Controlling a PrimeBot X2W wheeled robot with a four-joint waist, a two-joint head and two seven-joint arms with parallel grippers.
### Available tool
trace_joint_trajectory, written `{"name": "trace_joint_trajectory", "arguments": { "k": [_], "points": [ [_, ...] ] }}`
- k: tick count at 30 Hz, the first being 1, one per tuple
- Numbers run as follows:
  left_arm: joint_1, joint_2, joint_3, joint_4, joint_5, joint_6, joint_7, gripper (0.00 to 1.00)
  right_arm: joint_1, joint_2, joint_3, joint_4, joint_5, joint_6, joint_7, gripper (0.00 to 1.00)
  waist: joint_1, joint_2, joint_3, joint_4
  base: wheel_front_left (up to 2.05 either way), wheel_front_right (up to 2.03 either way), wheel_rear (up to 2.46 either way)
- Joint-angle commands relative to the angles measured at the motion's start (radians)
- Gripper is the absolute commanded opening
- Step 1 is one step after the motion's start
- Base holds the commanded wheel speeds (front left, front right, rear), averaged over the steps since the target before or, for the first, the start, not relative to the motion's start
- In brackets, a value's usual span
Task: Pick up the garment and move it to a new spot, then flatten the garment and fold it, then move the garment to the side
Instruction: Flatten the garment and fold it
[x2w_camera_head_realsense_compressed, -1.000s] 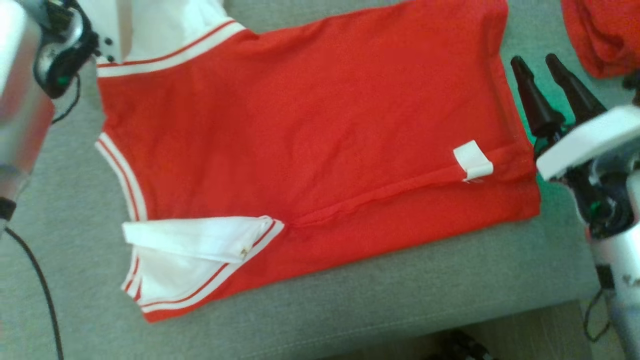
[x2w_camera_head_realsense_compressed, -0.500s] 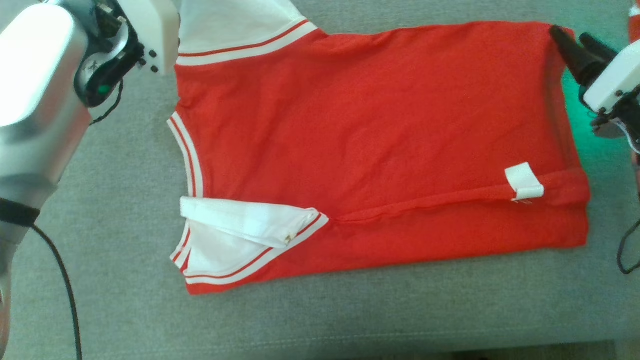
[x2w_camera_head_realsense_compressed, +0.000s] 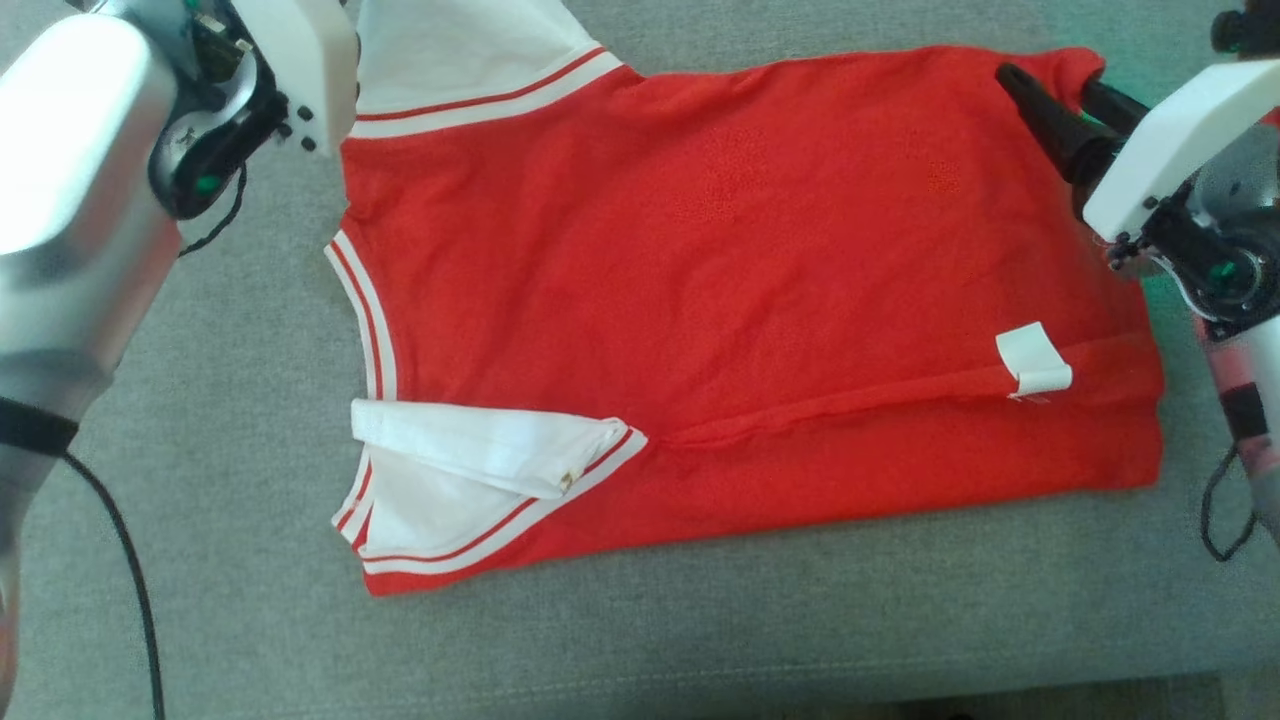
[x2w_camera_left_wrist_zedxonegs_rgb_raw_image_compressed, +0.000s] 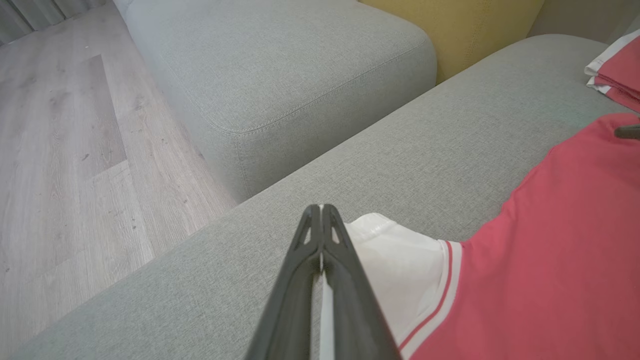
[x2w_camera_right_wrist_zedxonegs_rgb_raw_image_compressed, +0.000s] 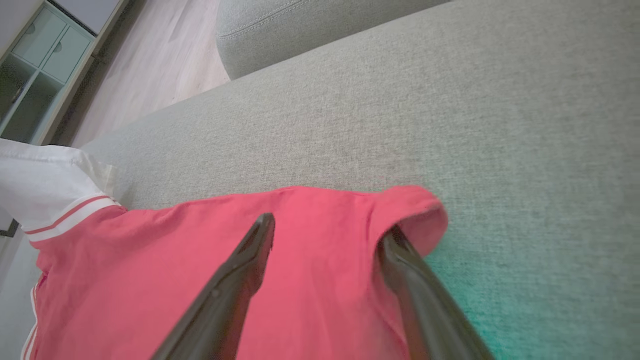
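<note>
Right wrist view showed the right tool (x2w_camera_right_wrist_zedxonegs_rgb_raw_image_compressed: 330, 230) with its jaws apart, straddling the curled corner of the red garment (x2w_camera_right_wrist_zedxonegs_rgb_raw_image_compressed: 310, 310) at mid-frame, which lay flat on the grey sofa cushion (x2w_camera_right_wrist_zedxonegs_rgb_raw_image_compressed: 475, 100). Left wrist view had the left tool (x2w_camera_left_wrist_zedxonegs_rgb_raw_image_compressed: 320, 212) pressed together beside the white sleeve (x2w_camera_left_wrist_zedxonegs_rgb_raw_image_compressed: 395, 260), bottom centre. Closing well likely needed one finger fully beneath the hem, catching both layers before lifting.

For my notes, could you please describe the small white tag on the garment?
On the grey sofa lies a red garment. Towards its right end, a small white tag sits on a fold line. Unlike the white sleeves, it has no red stripes.
</note>
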Motion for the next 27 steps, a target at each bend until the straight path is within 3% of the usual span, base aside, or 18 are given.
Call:
{"name": "trace_joint_trajectory", "arguments": {
  "k": [1,12,15,16,19,20,21,27],
  "points": [
    [-0.047,0.042,0.033,-0.012,-0.005,0.001,-0.008,0.00,-0.016,-0.022,0.013,-0.029,0.010,0.007,-0.018,1.00,0.0000,0.0000,-0.001,-0.003,0.00,0.00,0.00],
    [-0.052,0.030,0.004,-0.006,-0.010,0.001,-0.019,0.00,-0.079,-0.031,0.037,0.081,0.036,0.007,-0.116,1.00,0.0000,0.0000,0.001,0.016,0.00,0.00,0.00],
    [-0.053,0.028,-0.003,-0.003,-0.014,0.001,-0.025,0.00,-0.091,-0.036,0.045,0.107,0.052,0.007,-0.127,0.80,0.0000,0.0000,0.000,0.025,0.00,0.00,0.00],
    [-0.053,0.028,-0.005,-0.002,-0.015,0.001,-0.027,0.00,-0.095,-0.039,0.047,0.115,0.056,0.007,-0.132,0.60,0.0000,0.0000,0.001,0.029,0.00,0.00,0.00],
    [-0.053,0.027,-0.011,0.004,-0.019,0.001,-0.034,0.00,-0.108,-0.047,0.055,0.140,0.059,0.007,-0.154,0.20,0.0000,0.0000,0.000,0.036,0.00,0.00,0.00],
    [-0.053,0.027,-0.011,0.004,-0.019,0.001,-0.034,0.00,-0.108,-0.047,0.055,0.140,0.059,0.007,-0.154,0.20,0.0000,0.0000,0.000,0.036,0.00,0.00,0.00],
    [-0.053,0.027,-0.014,0.006,-0.020,0.001,-0.037,0.00,-0.111,-0.049,0.059,0.146,0.061,0.007,-0.159,0.00,0.0000,0.0000,-0.001,0.038,0.00,0.00,0.00],
    [-0.058,0.030,-0.009,0.020,-0.012,0.002,-0.105,0.00,-0.140,-0.069,0.076,0.171,0.070,0.007,-0.209,0.00,0.0000,0.0000,-0.006,0.043,0.00,0.00,0.00]
  ]
}}
